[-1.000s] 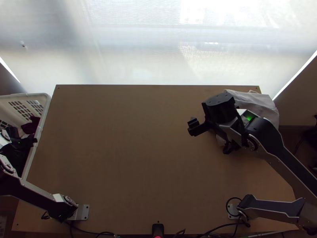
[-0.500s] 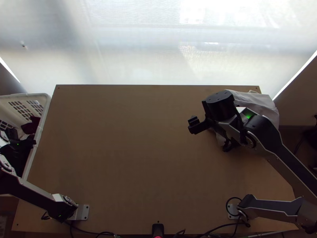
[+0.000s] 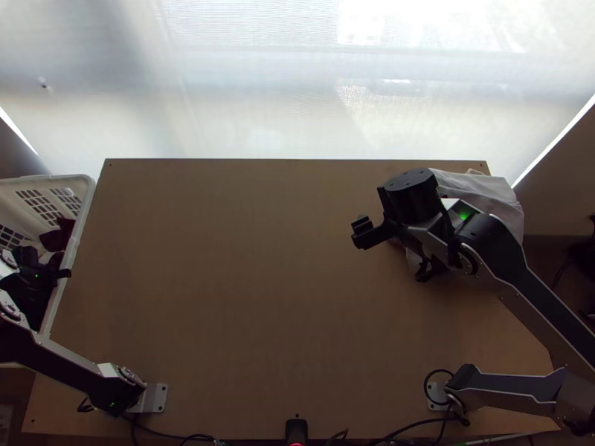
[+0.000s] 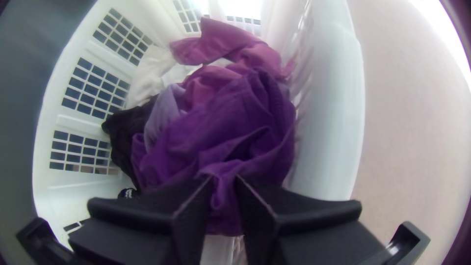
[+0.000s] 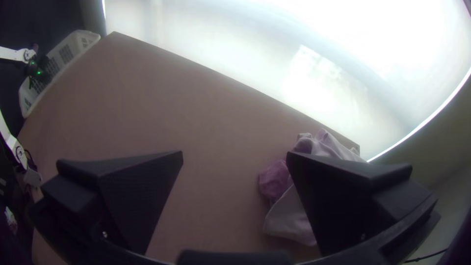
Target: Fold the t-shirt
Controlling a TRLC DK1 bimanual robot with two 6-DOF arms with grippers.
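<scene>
At the far left in the top view, my left gripper (image 3: 46, 269) is over the white basket. In the left wrist view, my left gripper (image 4: 224, 180) is shut on a fold of bunched purple cloth (image 4: 225, 127) lying in the basket; whether it is a t-shirt I cannot tell. My right gripper (image 3: 394, 256) stands open above the table's right part, beside a pale bunched cloth (image 3: 487, 195). In the right wrist view nothing is held between the wide-apart fingers of my right gripper (image 5: 234, 153); one finger partly hides the pale cloth (image 5: 292, 218).
The basket (image 4: 328, 122) also holds pink cloth (image 4: 216, 78), black cloth (image 4: 130, 130) and white cloth (image 4: 149, 73). The wooden table (image 3: 260, 275) stretches between the arms. A pinkish-purple piece (image 5: 274, 180) lies against the pale cloth. Cables run along the near edge.
At the basket, my left gripper has turned a little and shifted slightly toward the table's near edge. My right gripper has barely moved. The pale cloth lies as before.
</scene>
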